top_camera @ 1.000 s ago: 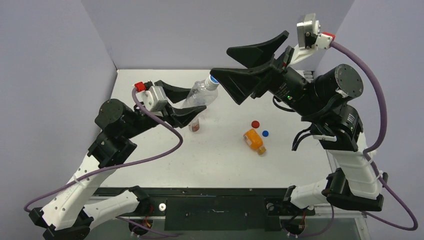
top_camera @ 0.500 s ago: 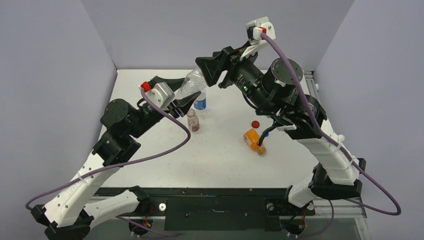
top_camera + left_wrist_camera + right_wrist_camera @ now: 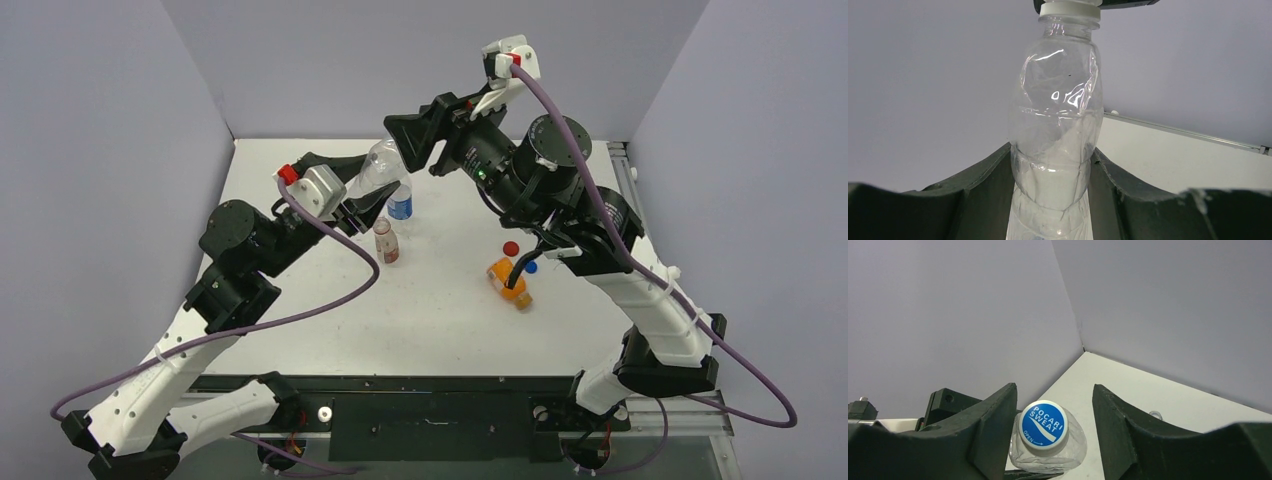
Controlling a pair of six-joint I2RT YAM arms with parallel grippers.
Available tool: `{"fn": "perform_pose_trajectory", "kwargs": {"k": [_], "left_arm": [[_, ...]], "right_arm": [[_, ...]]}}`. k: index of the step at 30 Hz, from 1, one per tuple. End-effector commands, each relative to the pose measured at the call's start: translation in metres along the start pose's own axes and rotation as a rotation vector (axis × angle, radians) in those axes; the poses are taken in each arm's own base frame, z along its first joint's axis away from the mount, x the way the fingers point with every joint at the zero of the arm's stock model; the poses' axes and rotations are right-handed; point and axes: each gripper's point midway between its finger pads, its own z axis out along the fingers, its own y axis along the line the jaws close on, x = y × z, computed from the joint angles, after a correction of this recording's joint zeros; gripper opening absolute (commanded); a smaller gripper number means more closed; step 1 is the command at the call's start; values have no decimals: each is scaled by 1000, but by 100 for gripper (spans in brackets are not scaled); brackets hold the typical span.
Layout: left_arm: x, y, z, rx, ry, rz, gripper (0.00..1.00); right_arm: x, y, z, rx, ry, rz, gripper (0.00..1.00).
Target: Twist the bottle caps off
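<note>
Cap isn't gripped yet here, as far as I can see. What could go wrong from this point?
1. The cap sits off-centre in the open right gripper, with a gap on one side. Closing may shove the neck sideways or catch the cap poorly.
2. The left gripper holds the thin, creased clear bottle in the air by its lower body. The twist could spin the bottle in that grip or crush it.

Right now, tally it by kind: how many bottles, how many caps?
Bottles: 4 (clear bottle, blue-label bottle, red-label bottle, orange bottle)
Loose caps: 2 (red cap, blue cap)
Fitted caps: 1 (blue-and-white cap on the clear bottle)
Total: 7. The orange bottle's cap is too small to tell.
</note>
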Motion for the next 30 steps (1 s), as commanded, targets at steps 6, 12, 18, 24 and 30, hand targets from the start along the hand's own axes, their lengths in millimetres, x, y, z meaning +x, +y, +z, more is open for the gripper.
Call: {"fn": "perform_pose_trajectory", "kwargs": {"k": [6,12,18,24,30], "left_arm": [[-24,4,-4,-21,-75,-8,0],[-32,-4,-5,11,-88,-92,0],[-64,-58,-20,325,-140,-302,0],[-86,-108,-49,668,-78,-476,0],[-83,-111,-49,692,-58,-493,0]], "right_arm": [[-11,0,2,-17,-23,20,20],[-31,0,-11,-100,-62,-7,0],[-60,67,-78,-664,-139,-91,0],[-69,107,-152,-1089,-139,-83,0],[-58,103,-150,-1094,-111,-76,0]]}}
